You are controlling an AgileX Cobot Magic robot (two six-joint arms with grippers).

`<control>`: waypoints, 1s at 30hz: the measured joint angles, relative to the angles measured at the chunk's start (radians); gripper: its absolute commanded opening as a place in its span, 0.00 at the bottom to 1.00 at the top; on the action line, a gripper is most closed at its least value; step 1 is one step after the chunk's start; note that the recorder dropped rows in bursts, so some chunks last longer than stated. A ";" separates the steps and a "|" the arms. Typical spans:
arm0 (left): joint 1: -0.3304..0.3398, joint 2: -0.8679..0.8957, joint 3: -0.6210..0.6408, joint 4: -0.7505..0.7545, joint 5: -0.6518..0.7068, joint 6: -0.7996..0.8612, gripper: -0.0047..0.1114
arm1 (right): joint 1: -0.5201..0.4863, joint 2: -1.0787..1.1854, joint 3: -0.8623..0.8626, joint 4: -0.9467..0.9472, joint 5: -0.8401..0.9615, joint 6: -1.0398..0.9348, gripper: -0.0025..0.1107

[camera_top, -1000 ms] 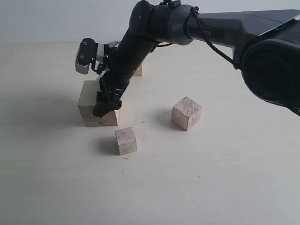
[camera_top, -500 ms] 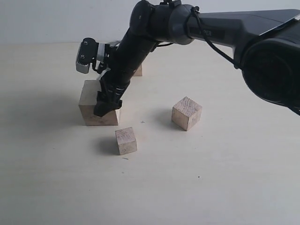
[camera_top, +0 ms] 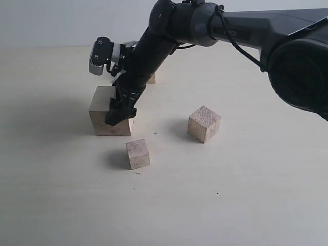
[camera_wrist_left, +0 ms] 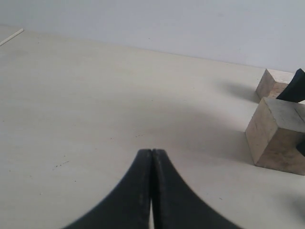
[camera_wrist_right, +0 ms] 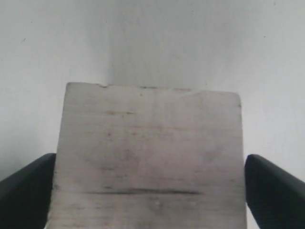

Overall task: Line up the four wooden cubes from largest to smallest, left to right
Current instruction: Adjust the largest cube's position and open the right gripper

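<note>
- Wood, pale and rough: the biggest cube (camera_top: 101,110) sits flat on the bench (camera_top: 246,195).
- The right arm's fingers (camera_wrist_right: 28,186) stand one at each side of it. I cannot tell if they squeeze it or just stand beside it.
- The tiniest cube (camera_top: 151,78) is just in front of the biggest cube. Another cube is behind the biggest one, and one more is farther to the side.
- The left arm's fingers (camera_wrist_left: 133,191) are shut on nothing, well apart from it.
- If a finger rubs a side while lifting, I think the biggest cube could twist out of line or bump the tiniest cube.
</note>
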 measured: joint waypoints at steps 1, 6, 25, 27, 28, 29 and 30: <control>0.000 0.000 0.000 0.000 0.000 0.000 0.04 | 0.000 0.000 0.000 0.002 0.000 -0.007 0.88; 0.000 0.000 0.000 0.000 0.000 0.000 0.04 | 0.000 0.000 0.000 0.004 0.002 -0.037 0.88; 0.000 0.000 0.000 0.000 0.000 0.000 0.04 | -0.011 -0.006 0.000 -0.015 0.004 -0.066 0.87; 0.000 0.000 0.000 0.000 0.000 0.000 0.04 | -0.011 -0.006 0.000 -0.003 0.006 -0.066 0.87; 0.000 0.000 0.000 0.000 0.000 0.000 0.04 | -0.011 -0.006 0.000 0.005 0.011 -0.066 0.87; 0.000 0.000 0.000 0.000 0.000 0.000 0.04 | -0.011 -0.006 0.000 0.010 0.015 -0.066 0.87; 0.000 0.000 0.000 0.000 0.000 0.000 0.04 | -0.011 -0.008 0.000 0.013 0.017 -0.066 0.87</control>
